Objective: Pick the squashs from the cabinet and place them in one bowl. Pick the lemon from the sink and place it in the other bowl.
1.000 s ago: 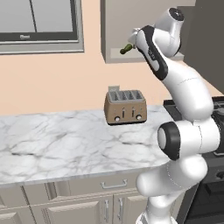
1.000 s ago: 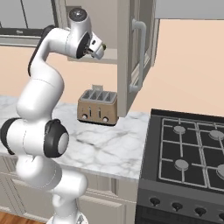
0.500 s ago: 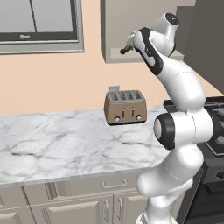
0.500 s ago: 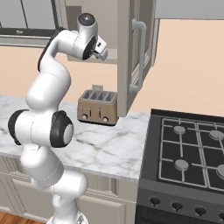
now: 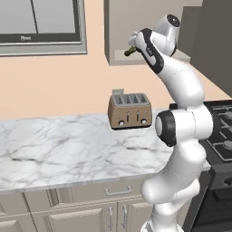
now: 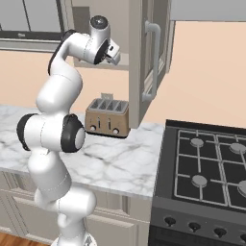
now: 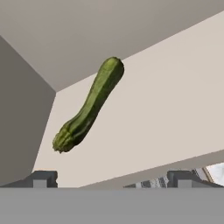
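Early stage: jaws spread wide, empty, facing a squash [image 7: 89, 106] lying mid-frame on the cabinet [image 7: 144, 109] shelf, apparently not yet grasped; bowls unfilled presumably.

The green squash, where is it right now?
The squash lies on the cabinet shelf, ahead of the open gripper; toaster sits below.

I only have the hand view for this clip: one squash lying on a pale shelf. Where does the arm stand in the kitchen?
Observer: The gripper is raised to the cabinet above the toaster.
Operator: Is the cabinet door open?
Observer: Yes, the door is swung out toward the stove side.
Operator: Are the fingers on the squash?
Observer: Not in your view; from the left base view a green end pokes out beside the hand, contact unclear.
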